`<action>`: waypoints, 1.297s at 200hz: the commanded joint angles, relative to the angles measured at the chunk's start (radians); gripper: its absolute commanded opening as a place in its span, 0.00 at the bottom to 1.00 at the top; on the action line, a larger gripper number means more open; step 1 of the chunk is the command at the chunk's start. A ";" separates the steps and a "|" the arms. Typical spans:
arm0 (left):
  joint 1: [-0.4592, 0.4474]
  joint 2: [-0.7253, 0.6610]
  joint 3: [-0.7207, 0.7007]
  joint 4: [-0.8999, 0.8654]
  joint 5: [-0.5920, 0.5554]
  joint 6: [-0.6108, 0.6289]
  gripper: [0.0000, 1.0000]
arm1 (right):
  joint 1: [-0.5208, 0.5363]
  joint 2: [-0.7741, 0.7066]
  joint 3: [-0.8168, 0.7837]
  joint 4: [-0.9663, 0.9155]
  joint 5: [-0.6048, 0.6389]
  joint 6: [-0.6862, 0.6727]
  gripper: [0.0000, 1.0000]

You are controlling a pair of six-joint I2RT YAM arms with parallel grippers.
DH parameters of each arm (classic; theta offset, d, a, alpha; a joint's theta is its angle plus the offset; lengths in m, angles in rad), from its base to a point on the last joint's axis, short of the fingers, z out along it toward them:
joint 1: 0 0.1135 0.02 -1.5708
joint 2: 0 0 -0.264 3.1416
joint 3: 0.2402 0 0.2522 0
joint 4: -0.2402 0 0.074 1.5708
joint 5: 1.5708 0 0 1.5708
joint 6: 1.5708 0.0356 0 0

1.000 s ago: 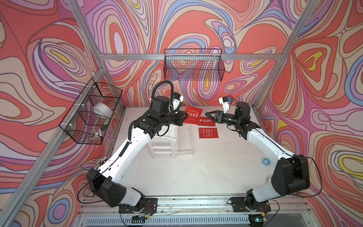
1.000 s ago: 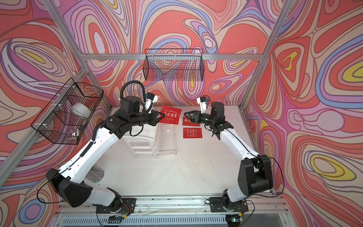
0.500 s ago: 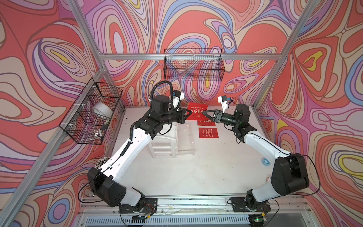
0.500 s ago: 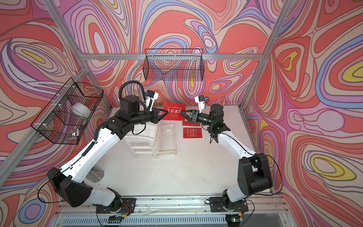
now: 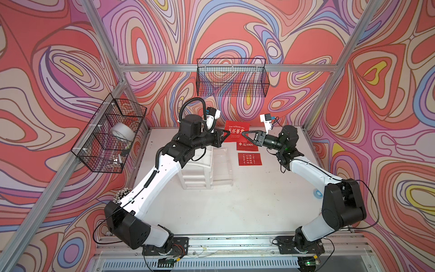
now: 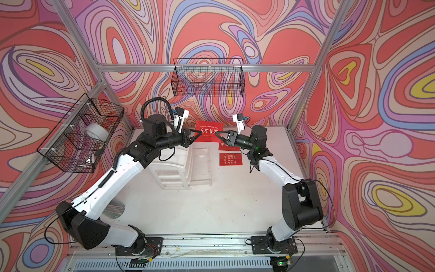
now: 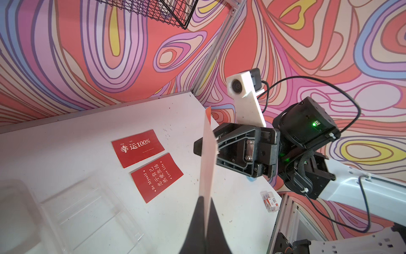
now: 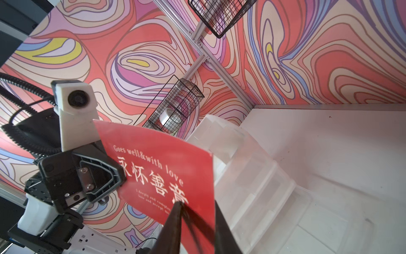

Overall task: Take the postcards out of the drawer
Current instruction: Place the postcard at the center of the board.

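A red postcard (image 5: 236, 130) (image 8: 162, 167) hangs in the air above the table's back, seen edge-on in the left wrist view (image 7: 207, 158). My left gripper (image 5: 228, 133) (image 7: 206, 199) is shut on its left edge. My right gripper (image 5: 243, 134) (image 8: 196, 203) straddles the opposite edge, one finger on each face, with a blurred narrow gap between them. Two more postcards (image 5: 247, 146) (image 5: 250, 159) lie flat on the table below, also in the left wrist view (image 7: 138, 147) (image 7: 157, 177). The clear drawer (image 5: 229, 164) (image 7: 92, 211) stands pulled out of the white organizer (image 5: 197, 174).
A wire basket (image 5: 231, 80) hangs on the back wall. Another basket (image 5: 110, 139) on the left wall holds a tape roll (image 5: 122, 133). A small clear box (image 7: 270, 201) and a blue ring (image 5: 317, 193) lie near the table's right edge.
My left gripper has lifted the postcard up and to the right. My right gripper has moved left to the card's free edge, and its jaws have narrowed around it.
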 commanded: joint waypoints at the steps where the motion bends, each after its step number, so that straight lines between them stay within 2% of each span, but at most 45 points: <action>1: -0.003 -0.016 -0.015 -0.014 -0.024 0.018 0.06 | 0.009 -0.021 -0.012 0.031 -0.013 0.005 0.14; 22: -0.004 -0.016 -0.021 -0.014 -0.020 0.023 0.14 | 0.008 -0.036 -0.013 0.003 -0.003 -0.013 0.11; 62: -0.004 -0.017 -0.020 -0.031 -0.050 0.033 0.22 | 0.006 -0.063 0.020 -0.166 0.010 -0.104 0.06; 105: -0.003 -0.034 -0.009 -0.103 -0.170 0.057 0.28 | -0.031 -0.103 0.056 -0.396 0.028 -0.203 0.05; 139: -0.002 -0.025 0.041 -0.189 -0.248 0.072 0.28 | -0.074 -0.137 0.075 -0.559 0.029 -0.273 0.04; 187: 0.008 -0.083 0.031 -0.240 -0.345 0.108 0.30 | -0.136 -0.169 0.073 -0.834 0.055 -0.395 0.04; 229: 0.085 -0.150 -0.060 -0.221 -0.260 0.057 0.31 | -0.166 -0.173 -0.006 -0.958 0.091 -0.470 0.03; 259: 0.129 -0.191 -0.092 -0.254 -0.270 0.062 0.30 | -0.173 -0.167 -0.076 -0.995 0.117 -0.500 0.03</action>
